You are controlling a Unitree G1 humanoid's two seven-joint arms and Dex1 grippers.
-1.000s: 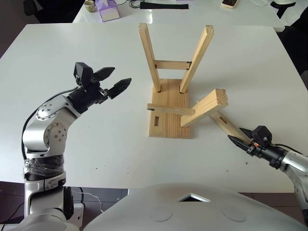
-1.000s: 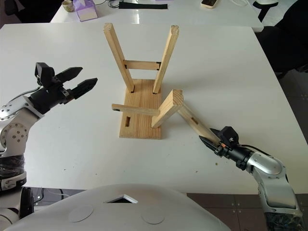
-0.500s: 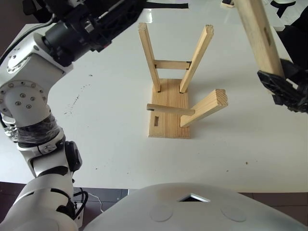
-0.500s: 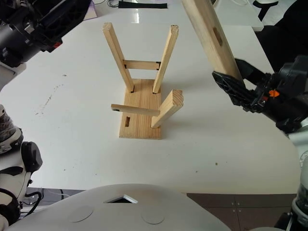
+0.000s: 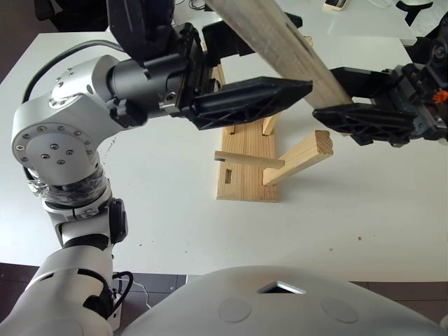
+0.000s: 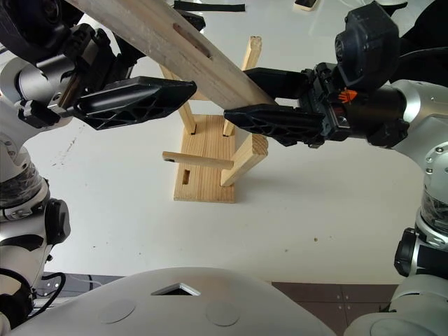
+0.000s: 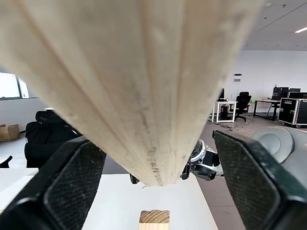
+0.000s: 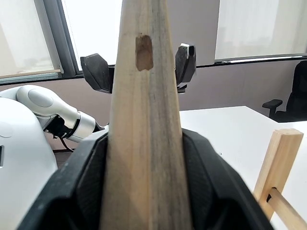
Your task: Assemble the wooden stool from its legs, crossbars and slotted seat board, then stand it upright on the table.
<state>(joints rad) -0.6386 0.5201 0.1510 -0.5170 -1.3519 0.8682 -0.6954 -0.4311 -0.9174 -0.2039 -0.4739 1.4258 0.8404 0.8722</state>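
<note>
A black strip [image 6: 217, 8] lies on the rear desk [image 6: 280, 17].

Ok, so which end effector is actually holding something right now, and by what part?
The right end effector clamps the wooden leg at its lower end. The left end effector sits open around the leg, not gripping it.

Head stereo downward; wrist cameras against leg [image 8: 146, 143]
</note>
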